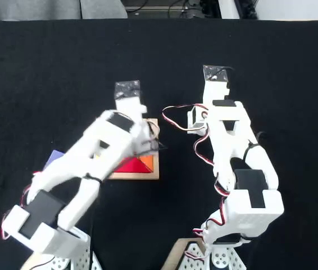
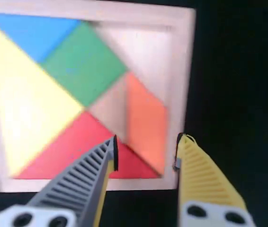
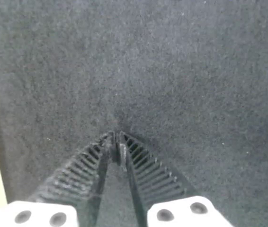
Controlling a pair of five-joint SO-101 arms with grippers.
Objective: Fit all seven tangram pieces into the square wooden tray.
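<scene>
**Hovering open over the tray's orange piece**

The left arm [image 1: 86, 154] reaches in over the square wooden tray [image 1: 153, 172], which lies near the middle of the black cloth surface [image 1: 271, 56]. In the left wrist view, the left jaws stand part open with nothing between them. One tip shows over the red triangle [image 2: 72, 151] and the other over the tray's rim [image 2: 183, 71]. The orange parallelogram [image 2: 146, 113] lies in the gap between the two tips, flat in the tray with a long side against the wall. I cannot tell whether either tip touches it.

Five pieces sit in the tray:
- The large yellow triangle [image 2: 25, 104] and the red triangle meet along a diagonal.
- The blue triangle [image 2: 34, 30] fills a corner beside the green square [image 2: 84, 66].
- The orange parallelogram touches the red triangle.

Bare wood shows in the corner beyond the green square and in a small triangular gap between the green, red and orange pieces.

A pale purple piece [image 1: 53, 159] lies on the cloth outside the tray, partly under the left arm.

The right arm [image 1: 232, 146] is well apart from the tray. The right jaws are closed tip to tip, hold nothing, and sit low over bare cloth.
</scene>
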